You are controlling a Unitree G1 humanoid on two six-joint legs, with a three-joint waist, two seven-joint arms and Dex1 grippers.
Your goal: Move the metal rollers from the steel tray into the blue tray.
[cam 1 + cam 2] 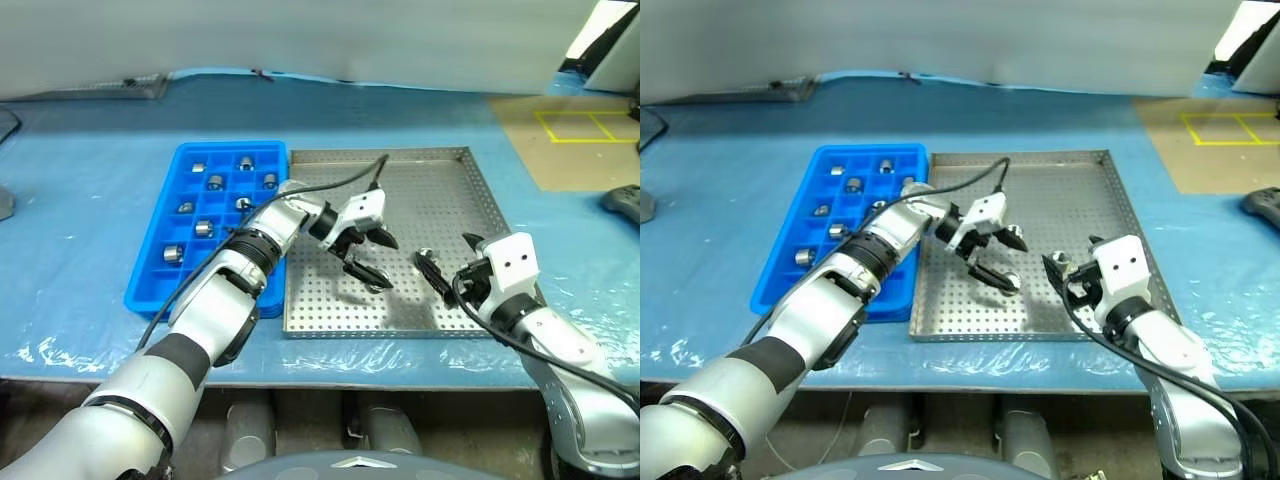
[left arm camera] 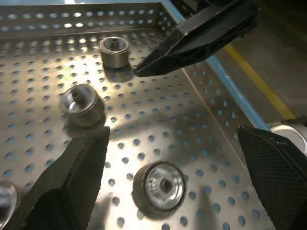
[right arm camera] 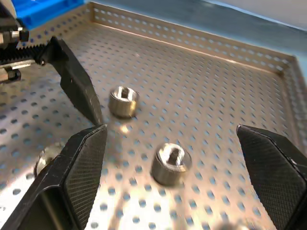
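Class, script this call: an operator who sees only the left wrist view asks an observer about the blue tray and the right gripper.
Operator: I see metal rollers on the steel tray. Is anything in the blue tray?
Observer: Yes. The blue tray holds several rollers, each in its own compartment.
Operator: Is the right gripper carrying one?
Observer: No. The right gripper is open and empty, above the steel tray.

Blue tray (image 1: 160,285), perforated silver steel tray (image 1: 440,200)
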